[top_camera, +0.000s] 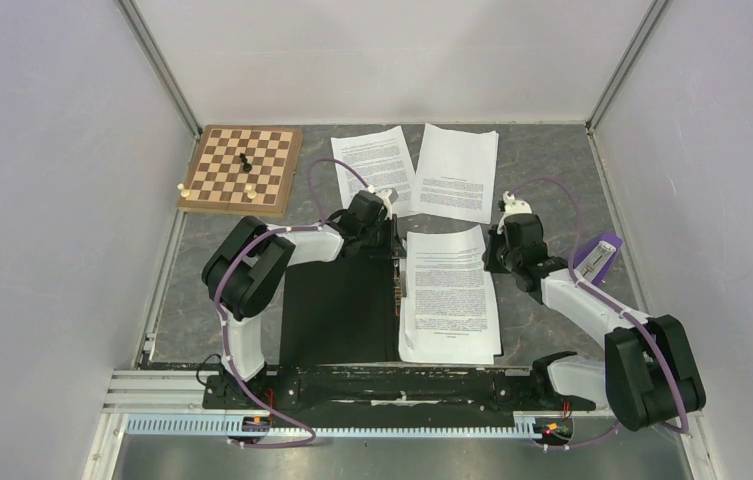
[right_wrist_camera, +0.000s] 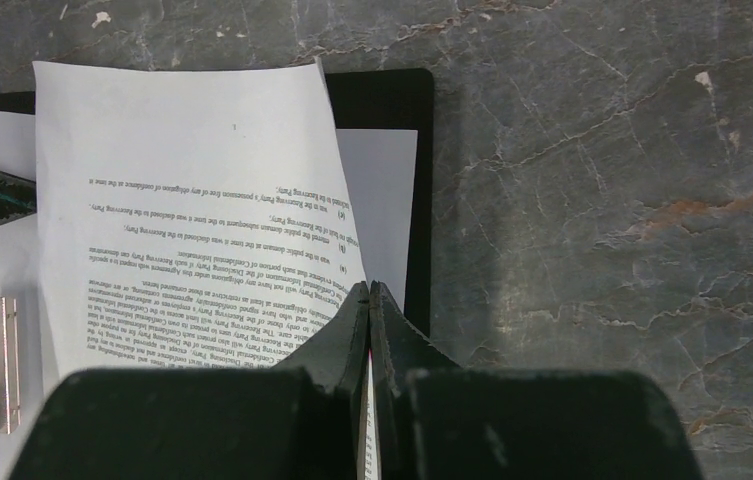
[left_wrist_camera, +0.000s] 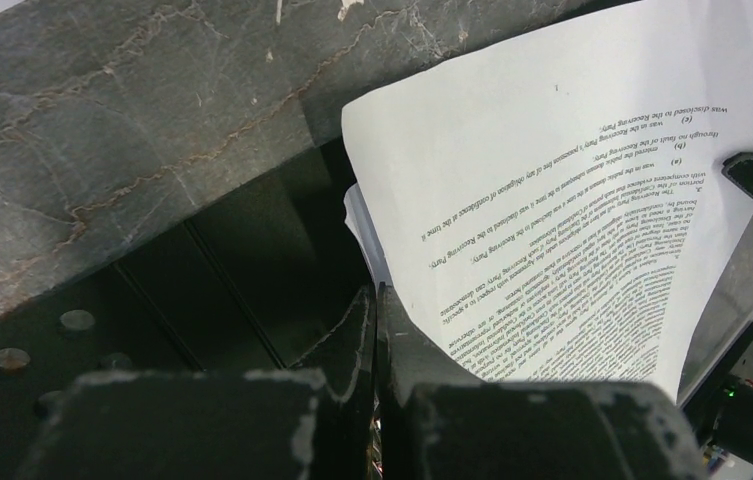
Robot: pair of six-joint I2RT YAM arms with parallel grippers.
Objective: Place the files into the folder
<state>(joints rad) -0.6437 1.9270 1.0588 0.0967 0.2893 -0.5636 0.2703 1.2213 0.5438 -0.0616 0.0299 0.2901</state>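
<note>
White walls close the grey marbled desk (top_camera: 542, 165) on the left, far and right sides. Bare stone lies open to the right of the folder (top_camera: 337, 310), as far as a small purple object (top_camera: 600, 252) near the right wall. The folder lies open at the near middle, with its left black face bare.

On its right face the top sheet (top_camera: 449, 290) bows upward, white with dense black text. The left jaws are pressed shut on its far-left edge by the spine, and the right jaws are pinched shut on its far-right edge. A plain white sheet (right_wrist_camera: 377, 200) lies flat beneath it, inside the folder's black border.

Two more printed sheets (top_camera: 377, 165) (top_camera: 459, 170) lie side by side on the far desk, just beyond both wrists. A wooden chessboard (top_camera: 242, 168) with a few pieces sits at the far left, well apart from the folder.
</note>
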